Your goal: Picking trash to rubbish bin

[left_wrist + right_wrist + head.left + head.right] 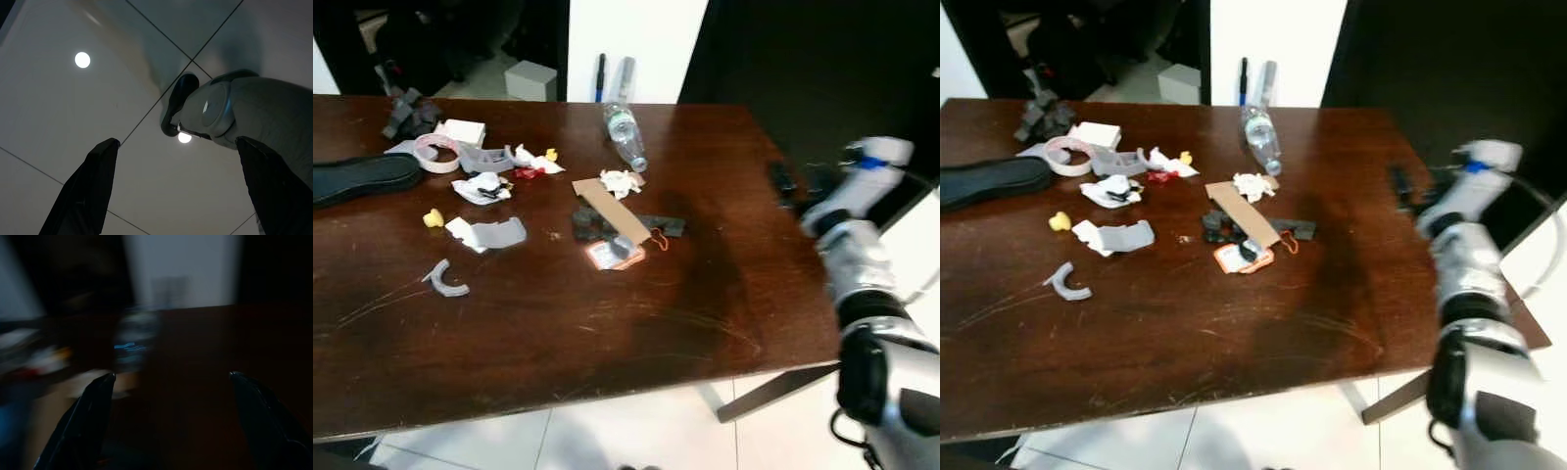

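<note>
My right gripper (168, 382), fingers apart and empty, hovers over the table's (558, 323) right edge; the plastic bottle (625, 135) lies near the far edge. My left gripper (176, 147) hangs open above floor tiles.

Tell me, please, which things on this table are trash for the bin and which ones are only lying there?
Likely trash:
- plastic bottle, lying on its side
- crumpled white paper
- cardboard strip
- white wrapper scraps
- small yellow bits

Probably just lying about:
- black shoe sole
- roll of tape
- grey plastic parts

The right gripper is over the table's right edge, open.
</note>
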Controlling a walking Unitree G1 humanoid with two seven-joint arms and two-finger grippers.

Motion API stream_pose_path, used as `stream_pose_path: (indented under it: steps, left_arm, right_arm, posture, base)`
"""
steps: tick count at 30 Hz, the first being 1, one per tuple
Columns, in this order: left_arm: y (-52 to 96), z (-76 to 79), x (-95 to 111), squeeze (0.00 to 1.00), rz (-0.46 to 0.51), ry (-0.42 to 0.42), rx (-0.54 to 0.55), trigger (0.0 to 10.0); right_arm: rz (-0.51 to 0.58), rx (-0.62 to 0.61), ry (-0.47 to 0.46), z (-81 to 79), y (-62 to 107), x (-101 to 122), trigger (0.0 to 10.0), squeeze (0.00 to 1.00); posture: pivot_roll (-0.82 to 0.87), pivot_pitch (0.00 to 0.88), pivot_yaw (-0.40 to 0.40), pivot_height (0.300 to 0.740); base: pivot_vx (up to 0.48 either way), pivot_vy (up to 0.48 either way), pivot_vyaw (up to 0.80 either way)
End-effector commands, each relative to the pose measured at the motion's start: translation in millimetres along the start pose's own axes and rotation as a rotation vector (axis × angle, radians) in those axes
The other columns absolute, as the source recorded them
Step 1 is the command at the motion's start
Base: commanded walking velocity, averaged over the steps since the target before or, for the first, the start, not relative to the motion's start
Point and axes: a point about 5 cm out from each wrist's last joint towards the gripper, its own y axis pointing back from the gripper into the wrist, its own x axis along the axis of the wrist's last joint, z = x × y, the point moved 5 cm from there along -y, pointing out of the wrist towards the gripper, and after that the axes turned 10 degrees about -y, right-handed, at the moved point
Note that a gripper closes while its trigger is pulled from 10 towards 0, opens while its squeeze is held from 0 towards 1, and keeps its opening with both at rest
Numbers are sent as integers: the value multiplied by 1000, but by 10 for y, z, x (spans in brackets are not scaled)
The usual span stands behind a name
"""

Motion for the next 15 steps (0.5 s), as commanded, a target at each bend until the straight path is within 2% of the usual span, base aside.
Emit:
stream_pose_path:
  steps: [1, 2, 3, 4, 6, 7, 8, 9, 10, 12, 13, 14, 15]
  left_arm:
    - [24, 12, -106, 0, -26, 19, 1, 10000]
    - [24, 21, -112, 0, -24, 24, 1, 10000]
    - [24, 21, -112, 0, -24, 24, 1, 10000]
    - [27, 28, -122, 0, -23, 28, 0, 10000]
    - [36, 39, -153, 0, -26, 33, -1, 10000]
    - [36, 39, -153, 0, -26, 33, -1, 10000]
    - [41, 43, -170, 0, -28, 34, -1, 10000]
    - [41, 43, -170, 0, -28, 34, -1, 10000]
    - [52, 53, -199, 0, -27, 36, -4, 10000]
    - [59, 60, -215, 0, -25, 37, -6, 10000]
    - [57, 71, -198, 0, -13, 41, -10, 10000]
    - [52, 82, -167, 0, 5, 45, -14, 10000]
    - [52, 82, -167, 0, 5, 45, -14, 10000]
  right_arm:
    - [-19, 79, -7, -107, -10, -32, 10000, 686]
    - [-43, 175, -37, -287, -57, -116, 10000, 812]
    - [-43, 175, -37, -287, -57, -116, 10000, 812]
    - [-70, 246, -46, -448, -100, -206, 10000, 1000]
    - [-115, 334, -56, -749, -196, -379, 10000, 1000]
    - [-115, 334, -56, -749, -196, -379, 10000, 1000]
    - [-131, 363, -56, -869, -229, -445, 10000, 1000]
    - [-131, 363, -56, -869, -229, -445, 10000, 1000]
    - [-164, 348, -36, -1044, -313, -590, 10000, 1000]
    - [-185, 323, -10, -1108, -346, -669, 10000, 1000]
    - [-201, 313, 2, -1133, -352, -723, 10000, 161]
    - [-215, 306, 7, -1152, -353, -769, 10000, 0]
    - [-215, 306, 7, -1152, -353, -769, 10000, 0]
  posture:
    - [233, 149, -105, 740]
    - [238, 152, -111, 740]
    - [238, 152, -111, 740]
    - [239, 156, -113, 740]
    - [237, 161, -115, 740]
    - [237, 161, -115, 740]
    - [239, 172, -118, 740]
    - [239, 172, -118, 740]
    - [236, 193, -122, 740]
    - [237, 198, -122, 740]
    - [245, 218, -131, 740]
    - [247, 224, -134, 740]
    - [247, 224, -134, 740]
  base:
    - [0, 0, 0]
    - [0, 0, 0]
    - [0, 0, 0]
    - [0, 0, 0]
    - [0, 0, 0]
    - [0, 0, 0]
    - [0, 0, 0]
    - [0, 0, 0]
    - [0, 0, 0]
    - [0, 0, 0]
    - [0, 0, 0]
    - [0, 0, 0]
    - [0, 0, 0]
